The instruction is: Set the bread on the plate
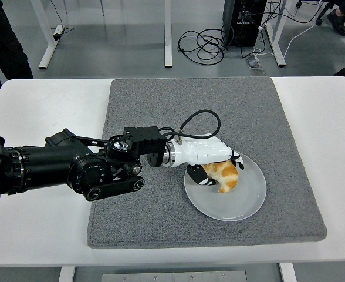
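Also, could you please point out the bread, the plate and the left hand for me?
bread (pixel 222 174), head view, on its orange crust.
plate (pixel 243 202), head view, on its bare surface.
left hand (pixel 205 151), head view, on its white back.

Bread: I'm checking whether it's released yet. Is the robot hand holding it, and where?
Yes. The left robot hand grips the bread at its upper left end, over the plate.

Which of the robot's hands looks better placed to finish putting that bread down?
The left hand. It is over the plate with its fingers around the bread, which sits low on the plate. No right hand is in view.
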Available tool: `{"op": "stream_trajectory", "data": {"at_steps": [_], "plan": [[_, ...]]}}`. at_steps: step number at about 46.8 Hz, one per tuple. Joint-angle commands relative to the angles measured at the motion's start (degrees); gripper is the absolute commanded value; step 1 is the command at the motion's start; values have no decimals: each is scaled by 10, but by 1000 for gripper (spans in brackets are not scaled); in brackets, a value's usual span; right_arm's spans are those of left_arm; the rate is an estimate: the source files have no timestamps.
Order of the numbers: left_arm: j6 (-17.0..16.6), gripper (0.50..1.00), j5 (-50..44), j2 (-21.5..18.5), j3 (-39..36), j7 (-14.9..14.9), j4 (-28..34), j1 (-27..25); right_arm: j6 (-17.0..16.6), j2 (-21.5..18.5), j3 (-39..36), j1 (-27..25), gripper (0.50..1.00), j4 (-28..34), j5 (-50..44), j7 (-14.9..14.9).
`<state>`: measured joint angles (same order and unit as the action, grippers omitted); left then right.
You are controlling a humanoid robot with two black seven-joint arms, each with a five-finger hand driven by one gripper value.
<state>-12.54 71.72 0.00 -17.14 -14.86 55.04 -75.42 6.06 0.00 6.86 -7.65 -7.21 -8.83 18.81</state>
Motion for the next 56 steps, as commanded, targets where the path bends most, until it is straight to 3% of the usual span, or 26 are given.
{"op": "stream_trajectory", "data": {"at_steps": [1,12,25,30,41,56], "plan": [[3,972,0,0,0,0,1,-3,0,0,0,0,1000,0,0,0],[7,974,-1,0,11,0,16,-17,0,0,0,0,1000,0,0,0],[83,974,-83,0,76,3,69,-90,0,0,0,0,1000,0,0,0],[94,974,-156,-32,116,2,70,-99,0,0,0,0,1000,0,0,0],[94,977,-344,-100,236,-1,39,-72,0,0,0,0,1000,0,0,0],[93,977,-536,-94,366,18,-92,19,0,0,0,0,1000,0,0,0]]}}
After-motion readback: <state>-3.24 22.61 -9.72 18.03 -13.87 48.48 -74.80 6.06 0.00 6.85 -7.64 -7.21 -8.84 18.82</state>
